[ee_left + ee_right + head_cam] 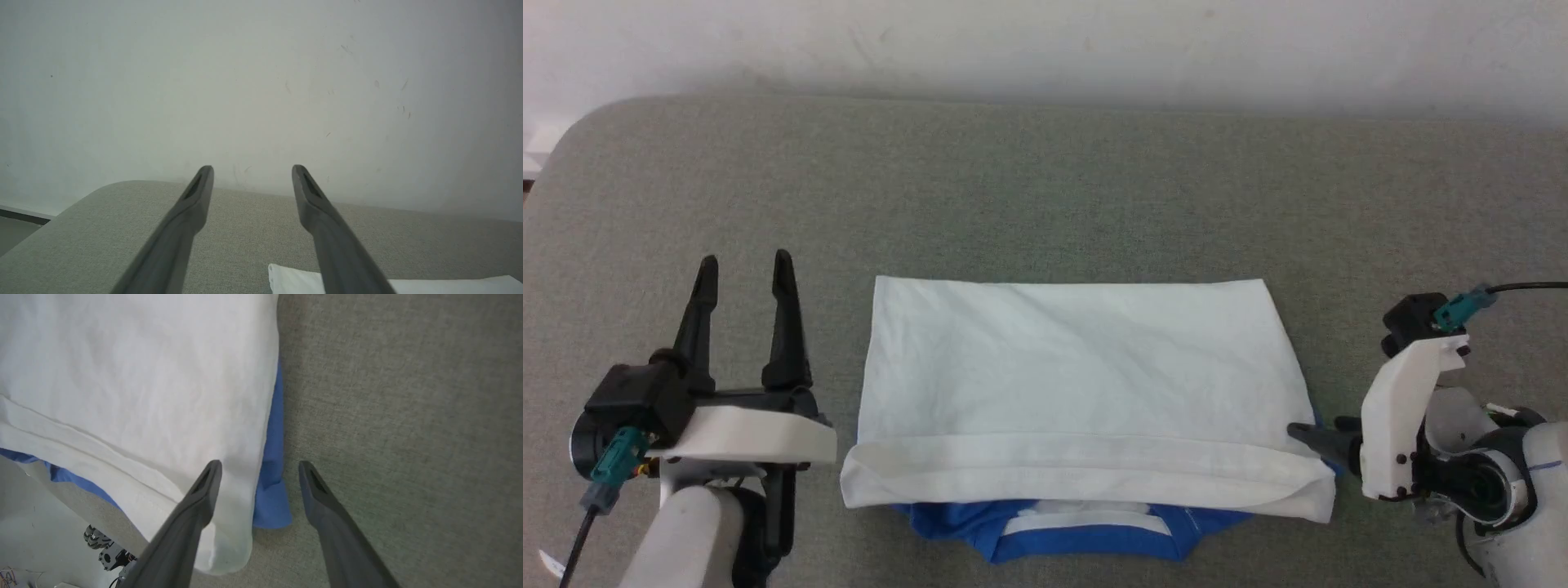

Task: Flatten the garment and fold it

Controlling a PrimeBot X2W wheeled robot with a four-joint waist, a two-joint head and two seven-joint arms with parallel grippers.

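garments: one, the garment point(1078, 367), at the centre of the head view
grippers: two, the left gripper point(745, 265) at lower left, the right gripper point(259, 465) at the garment's right edge
dark fingers point(786, 327): four, two on each gripper
teal connectors point(619, 457): two, one at lower left, one at right
grey surface point(1045, 188): one
wall point(1045, 41): one, along the top

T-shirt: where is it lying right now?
The T-shirt lies folded on the grey cushion, low and centred in the head view, between the left gripper and the right gripper, which is at its right edge.
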